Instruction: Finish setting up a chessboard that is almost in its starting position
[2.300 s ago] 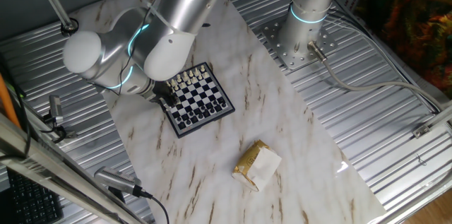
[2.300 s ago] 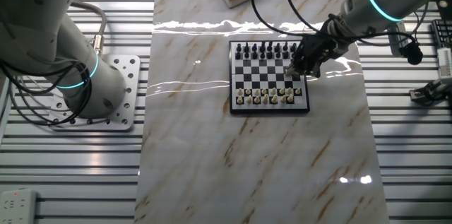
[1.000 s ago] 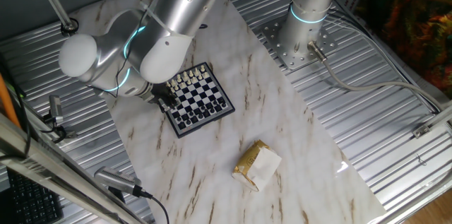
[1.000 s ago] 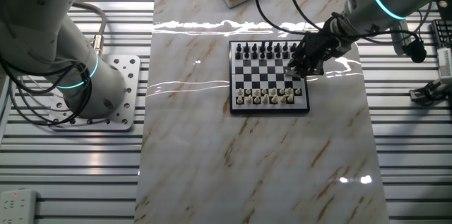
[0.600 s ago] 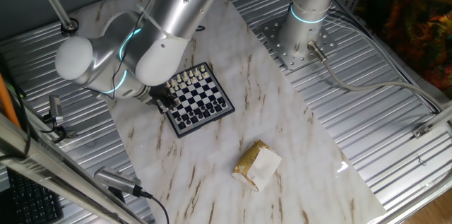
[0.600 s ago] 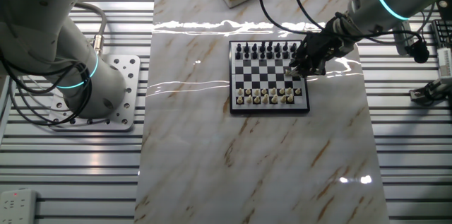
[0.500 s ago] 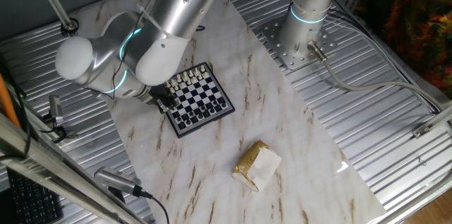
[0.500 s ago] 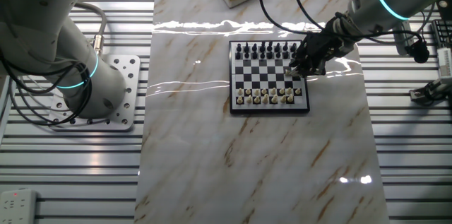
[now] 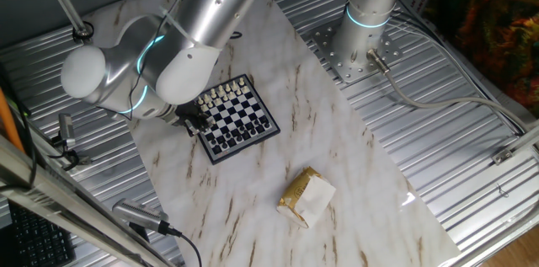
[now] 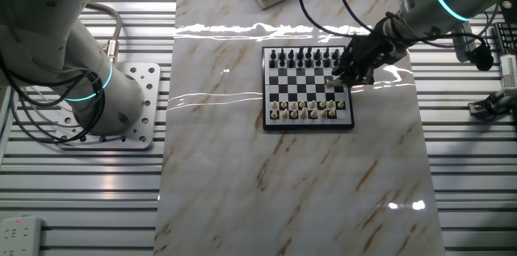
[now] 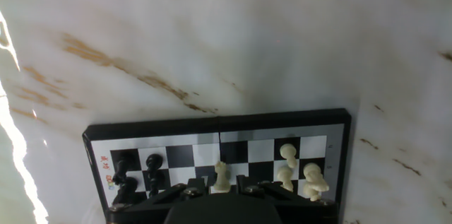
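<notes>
The gripper (image 11: 220, 189) is open around a white piece (image 11: 222, 176) on the chessboard (image 10: 308, 88), which lies mid-desk, toward the far edge. Step in hand: grasping the piece. Next: lift it, lower onto its home square, then release.

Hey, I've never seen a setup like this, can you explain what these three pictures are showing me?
A robot arm works at a marble table. Two pictures come from fixed cameras on different sides of the table; the third comes from a camera on the hand, looking along its fingers. On the table lie a small chessboard with white and black pieces and a paper packet. The gripper is at the board's edge. In the hand view a white piece stands between its fingers; it is not gripped.
</notes>
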You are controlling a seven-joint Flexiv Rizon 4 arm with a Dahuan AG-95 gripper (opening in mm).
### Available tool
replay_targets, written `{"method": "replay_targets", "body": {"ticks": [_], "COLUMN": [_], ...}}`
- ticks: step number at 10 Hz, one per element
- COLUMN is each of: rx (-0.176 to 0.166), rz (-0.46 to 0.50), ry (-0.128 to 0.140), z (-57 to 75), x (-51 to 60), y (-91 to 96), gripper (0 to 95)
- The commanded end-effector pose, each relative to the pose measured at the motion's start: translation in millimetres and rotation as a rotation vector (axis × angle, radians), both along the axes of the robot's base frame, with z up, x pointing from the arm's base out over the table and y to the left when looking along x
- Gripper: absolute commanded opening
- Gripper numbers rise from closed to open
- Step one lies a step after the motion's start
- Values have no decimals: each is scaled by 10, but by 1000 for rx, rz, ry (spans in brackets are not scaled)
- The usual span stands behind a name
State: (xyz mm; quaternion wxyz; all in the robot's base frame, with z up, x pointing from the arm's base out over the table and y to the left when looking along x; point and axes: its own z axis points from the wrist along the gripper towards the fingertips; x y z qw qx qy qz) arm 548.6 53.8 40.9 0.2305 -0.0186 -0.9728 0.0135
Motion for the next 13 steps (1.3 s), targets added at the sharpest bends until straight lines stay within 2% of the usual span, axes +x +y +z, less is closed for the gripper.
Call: {"method": "replay_targets", "body": {"ticks": [1,13], "rx": [-1,-3], "rz": [0,-4], "ry": [-7,-3], "z": [-13,-80], "x": [-22,-38], "y": [-7,-18], "gripper": [190,190]}}
